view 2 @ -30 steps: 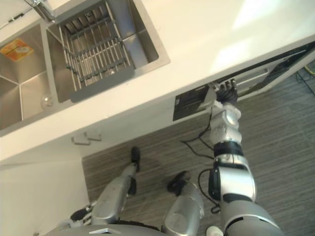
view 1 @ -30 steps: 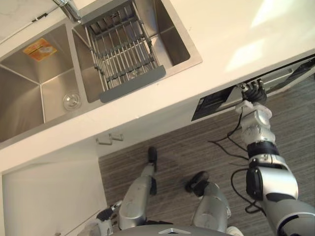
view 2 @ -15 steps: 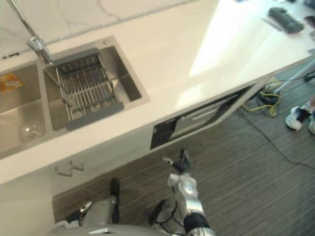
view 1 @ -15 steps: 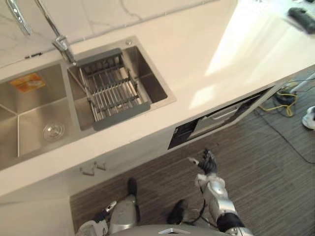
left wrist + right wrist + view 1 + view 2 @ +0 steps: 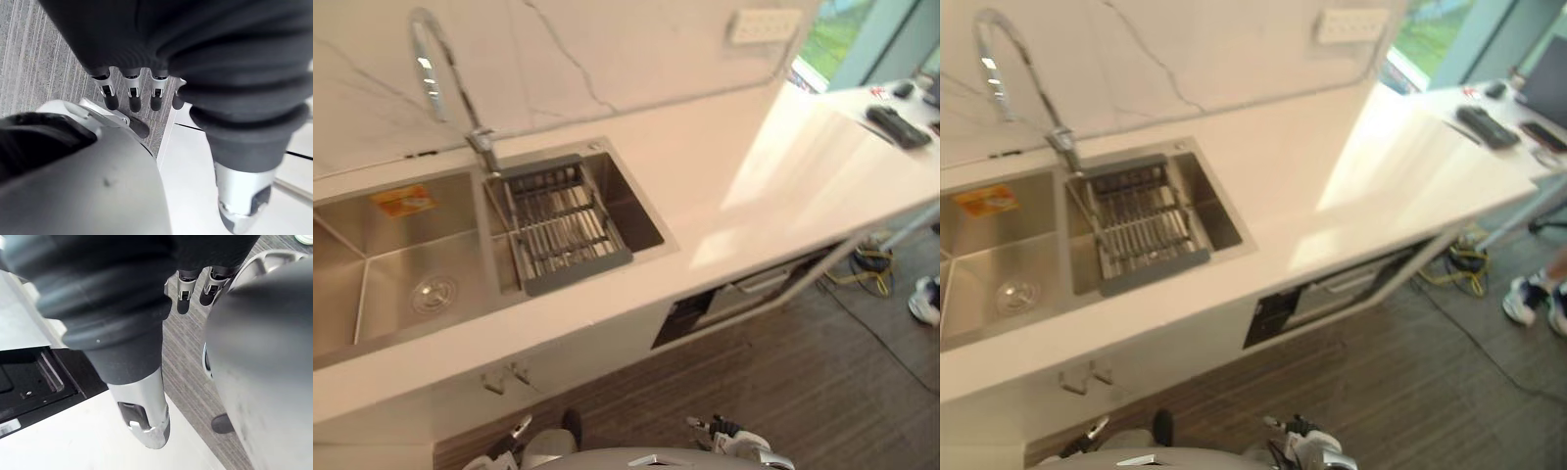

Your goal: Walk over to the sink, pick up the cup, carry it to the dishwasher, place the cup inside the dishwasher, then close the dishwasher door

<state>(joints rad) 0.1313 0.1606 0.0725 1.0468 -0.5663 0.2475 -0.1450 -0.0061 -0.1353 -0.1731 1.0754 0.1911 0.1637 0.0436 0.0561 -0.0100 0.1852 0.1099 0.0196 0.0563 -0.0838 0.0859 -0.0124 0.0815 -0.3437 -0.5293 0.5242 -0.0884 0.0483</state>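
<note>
Both robot hands hang low over the striped floor [image 5: 803,382], on the near side of the bench [image 5: 744,186] and well apart from it. The left robot hand [image 5: 133,95] is released: its fingers are straight, point down and grasp nothing. The right robot hand [image 5: 184,296] is just as slack, with straight fingers, the thumb standing apart, and nothing between them.

I cannot tell where the cup is. Neither robot hand has it. The sink [image 5: 352,235], set into the left of the bench under a tall arched faucet [image 5: 440,78], shows a slatted dish rack [image 5: 563,230] across its right basin and a drain [image 5: 433,291] in its left one. The cup may sit behind the dishwasher door [image 5: 754,291], but that space is hidden.

The dishwasher door is below the bench to the right of the sink, beside a dark control panel [image 5: 677,318]. It is shut, flush with the front of the bench.

By my judgement nothing is left to handle. The door should be stiff and fairly heavy, hinged low, and likely to resist just before it latches. It wanted a flat push from straight fingers high on its front face, near the top edge, not a pinch. If the cup comes up again, I would expect it to be light, rigid, breakable and slick when wet. It is best taken round the body with fingers against thumb.
</note>
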